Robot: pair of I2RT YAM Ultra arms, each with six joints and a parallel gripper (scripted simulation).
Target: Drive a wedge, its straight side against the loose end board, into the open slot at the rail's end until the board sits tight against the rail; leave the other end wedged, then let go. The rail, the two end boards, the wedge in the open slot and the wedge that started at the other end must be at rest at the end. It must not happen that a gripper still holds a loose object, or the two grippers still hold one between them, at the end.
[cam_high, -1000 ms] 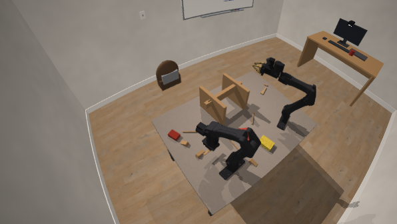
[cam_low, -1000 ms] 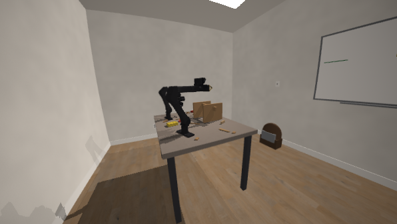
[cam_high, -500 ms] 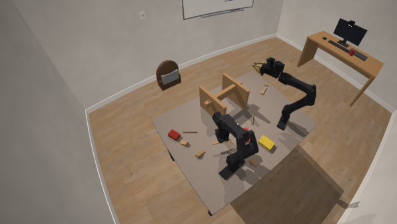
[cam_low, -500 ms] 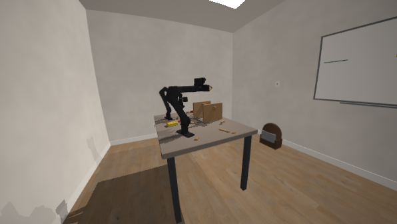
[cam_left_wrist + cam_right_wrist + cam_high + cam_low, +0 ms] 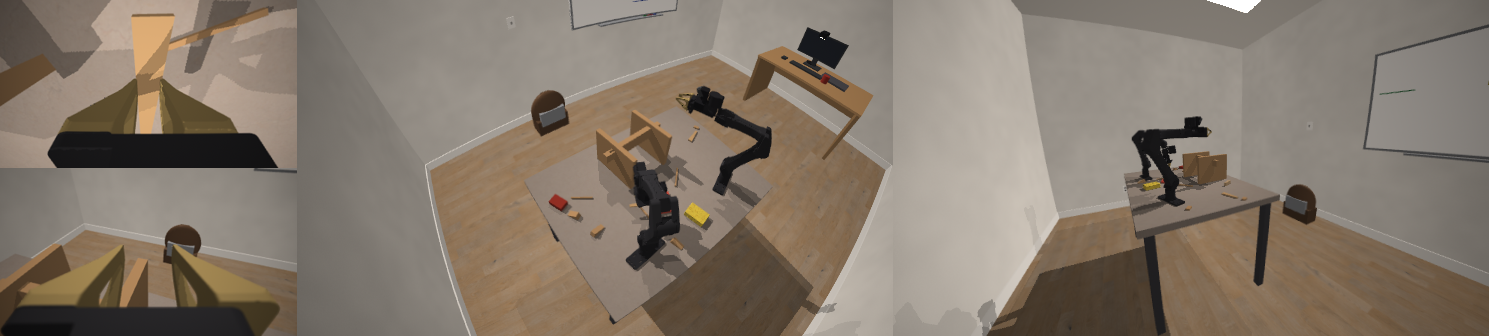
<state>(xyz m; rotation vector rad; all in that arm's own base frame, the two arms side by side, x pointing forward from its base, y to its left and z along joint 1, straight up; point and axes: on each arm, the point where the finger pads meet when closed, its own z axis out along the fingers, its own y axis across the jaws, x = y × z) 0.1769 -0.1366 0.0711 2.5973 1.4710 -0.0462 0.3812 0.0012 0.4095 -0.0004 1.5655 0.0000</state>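
My left gripper (image 5: 148, 85) (image 5: 641, 170) is shut on a tan wedge (image 5: 151, 49), gripping its narrow end; the wide end points away from the camera, above the table top. In the top view this gripper hangs beside the near end board (image 5: 617, 159) of the wooden frame. The frame has a rail (image 5: 636, 137) and a far end board (image 5: 653, 132). A small wedge sticks out of the near board's slot. My right gripper (image 5: 682, 102) (image 5: 1208, 132) (image 5: 148, 251) is open and empty, raised high beyond the frame's far side.
Loose wooden wedges (image 5: 582, 198) (image 5: 597, 230) (image 5: 693, 135) (image 5: 677, 177) lie scattered on the table (image 5: 597, 280). A red block (image 5: 558, 202) lies by the table's left edge and a yellow block (image 5: 697, 214) near the arm bases. A thin stick (image 5: 221, 28) lies under the left gripper. A backpack (image 5: 549, 112) stands on the floor.
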